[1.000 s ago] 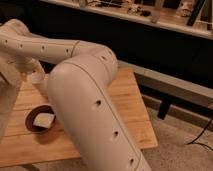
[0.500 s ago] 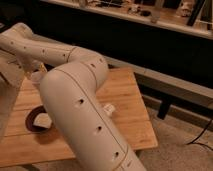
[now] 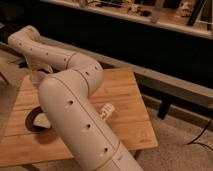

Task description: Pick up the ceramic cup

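The hand (image 3: 40, 69) is over the far left of the surface (image 3: 125, 92). The ceramic cup (image 3: 36, 78) looks right under the hand. The hand is partly open.

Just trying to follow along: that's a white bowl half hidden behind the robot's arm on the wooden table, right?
Not quite: the bowl is dark, not white. The camera view shows it half hidden behind the arm on the wooden table. The gripper hangs above the table's far left end, beyond the bowl.
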`<state>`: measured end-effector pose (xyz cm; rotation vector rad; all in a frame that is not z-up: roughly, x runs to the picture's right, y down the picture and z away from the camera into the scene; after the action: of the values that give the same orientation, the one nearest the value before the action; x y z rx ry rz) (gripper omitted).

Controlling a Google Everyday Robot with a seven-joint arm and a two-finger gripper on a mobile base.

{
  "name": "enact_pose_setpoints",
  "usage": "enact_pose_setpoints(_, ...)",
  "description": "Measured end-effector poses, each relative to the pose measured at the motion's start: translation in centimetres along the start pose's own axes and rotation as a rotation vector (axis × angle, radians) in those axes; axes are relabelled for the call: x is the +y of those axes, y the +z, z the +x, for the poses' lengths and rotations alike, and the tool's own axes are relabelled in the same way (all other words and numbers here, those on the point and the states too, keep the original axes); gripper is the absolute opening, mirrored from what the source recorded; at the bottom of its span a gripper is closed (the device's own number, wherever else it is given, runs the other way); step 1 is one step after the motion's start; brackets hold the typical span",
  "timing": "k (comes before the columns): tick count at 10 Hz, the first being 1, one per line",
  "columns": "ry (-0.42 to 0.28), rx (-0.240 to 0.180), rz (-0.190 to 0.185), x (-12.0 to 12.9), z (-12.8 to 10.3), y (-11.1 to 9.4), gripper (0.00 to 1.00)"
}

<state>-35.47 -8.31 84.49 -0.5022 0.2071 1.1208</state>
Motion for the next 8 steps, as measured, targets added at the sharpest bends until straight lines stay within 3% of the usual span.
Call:
enact_pose_setpoints(6, 0.001, 0.082, -0.017, -0.6, 0.2, 2.5, 0.64)
enact_pose_setpoints(7, -0.001, 0.087, -0.019, -0.6, 0.2, 2.6, 0.61)
enact_pose_setpoints(8, -0.007, 0.096, -0.026, -0.3, 0.2, 2.8, 0.47)
